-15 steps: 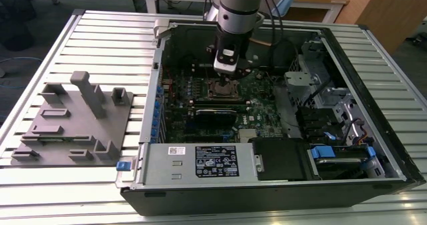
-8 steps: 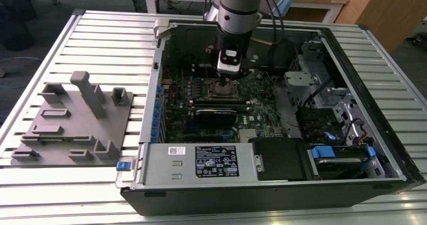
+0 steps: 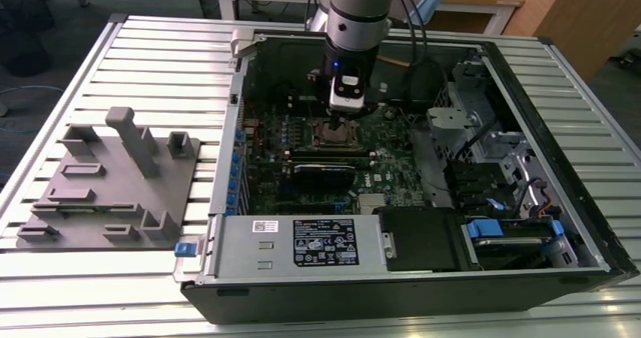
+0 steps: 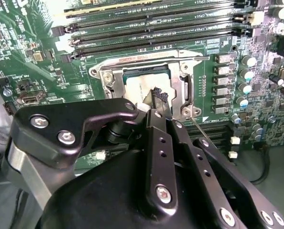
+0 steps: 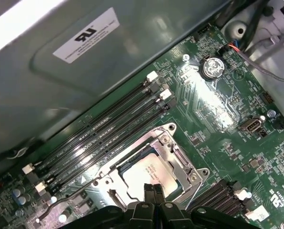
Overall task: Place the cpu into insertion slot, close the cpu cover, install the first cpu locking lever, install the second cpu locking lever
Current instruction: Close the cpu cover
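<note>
Hand [image 5: 154, 187], black, closed up tight (nothing held), tip at dull silver cpu [image 5: 139, 176] within square metal cpu cover [image 5: 182, 164].

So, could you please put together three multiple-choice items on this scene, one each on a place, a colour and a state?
1. Where is the end effector?
A) over the grey block
B) over the cpu
C) over the power supply

2. What colour is the circuit board?
A) green
B) red
C) white

3. How does the cpu lie?
A) lifted in mid-air
B) tilted on edge
C) flat in the insertion slot

Answers:
1 B, since in both wrist views the fingertips hang right over the chip.
2 A, since the board is green all around the socket.
3 C, since the chip's silver-grey top lies level inside the silver metal frame.
</note>
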{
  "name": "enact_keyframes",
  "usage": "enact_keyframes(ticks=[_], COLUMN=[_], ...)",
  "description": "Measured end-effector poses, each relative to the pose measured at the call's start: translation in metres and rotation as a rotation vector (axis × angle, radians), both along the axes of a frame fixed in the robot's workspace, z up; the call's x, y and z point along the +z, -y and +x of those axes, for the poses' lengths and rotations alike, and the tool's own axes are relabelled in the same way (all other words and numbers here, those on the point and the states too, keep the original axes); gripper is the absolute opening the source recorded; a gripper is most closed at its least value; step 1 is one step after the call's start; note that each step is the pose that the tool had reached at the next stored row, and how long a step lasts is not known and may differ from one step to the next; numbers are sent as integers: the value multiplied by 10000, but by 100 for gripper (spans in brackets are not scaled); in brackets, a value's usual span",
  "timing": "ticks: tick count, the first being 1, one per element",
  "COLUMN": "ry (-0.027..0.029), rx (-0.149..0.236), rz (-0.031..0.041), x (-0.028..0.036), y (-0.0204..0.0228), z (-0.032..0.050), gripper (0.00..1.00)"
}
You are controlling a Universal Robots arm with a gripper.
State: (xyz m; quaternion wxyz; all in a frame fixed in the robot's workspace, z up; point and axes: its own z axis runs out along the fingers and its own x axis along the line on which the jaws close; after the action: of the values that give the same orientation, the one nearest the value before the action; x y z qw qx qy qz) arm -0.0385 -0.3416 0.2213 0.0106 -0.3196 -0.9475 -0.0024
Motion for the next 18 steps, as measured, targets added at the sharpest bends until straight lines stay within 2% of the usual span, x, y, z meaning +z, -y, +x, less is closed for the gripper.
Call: enact_keyframes(ticks=[10,18], ry=[0,0], rx=[529,787], rz=[0,0], x=[0,0], y=[0,0], z=[0,0], gripper=[11,11])
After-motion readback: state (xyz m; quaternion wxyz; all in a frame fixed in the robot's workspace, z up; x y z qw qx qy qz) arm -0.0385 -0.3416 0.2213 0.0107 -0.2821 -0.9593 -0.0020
